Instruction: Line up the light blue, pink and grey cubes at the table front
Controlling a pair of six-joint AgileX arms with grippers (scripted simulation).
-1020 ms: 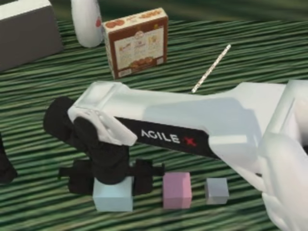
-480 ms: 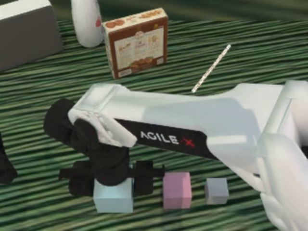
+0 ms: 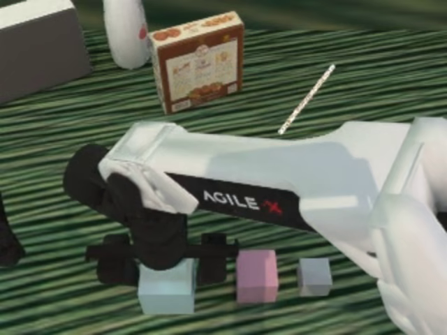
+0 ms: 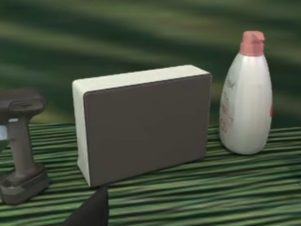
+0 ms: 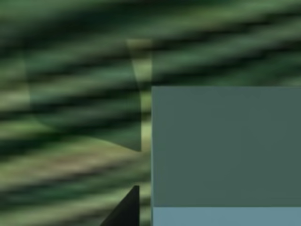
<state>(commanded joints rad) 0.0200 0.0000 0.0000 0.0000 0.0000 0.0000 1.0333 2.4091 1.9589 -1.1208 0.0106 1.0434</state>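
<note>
Three cubes stand in a row near the front edge of the green striped table [image 3: 363,98]: the light blue cube [image 3: 166,292] on the left, the pink cube [image 3: 256,276] in the middle and the small grey cube [image 3: 314,276] on the right. My right gripper [image 3: 165,262] hangs right over the light blue cube, open, with one black finger on each side of it. In the right wrist view a fingertip [image 5: 127,209] stands a small gap away from the cube [image 5: 225,150]. My left gripper [image 3: 5,241] is parked at the left edge, open.
At the back left stand a large grey block [image 3: 38,45], a white bottle with a pink cap [image 3: 126,31] and a biscuit box [image 3: 198,61]. A thin speckled stick [image 3: 306,100] lies at the back right. A dark handheld scanner [image 4: 21,146] stands beside the block.
The right gripper's fingers have spread apart, away from the sides of the light blue cube. The pink and grey cubes and the left arm have not moved.
</note>
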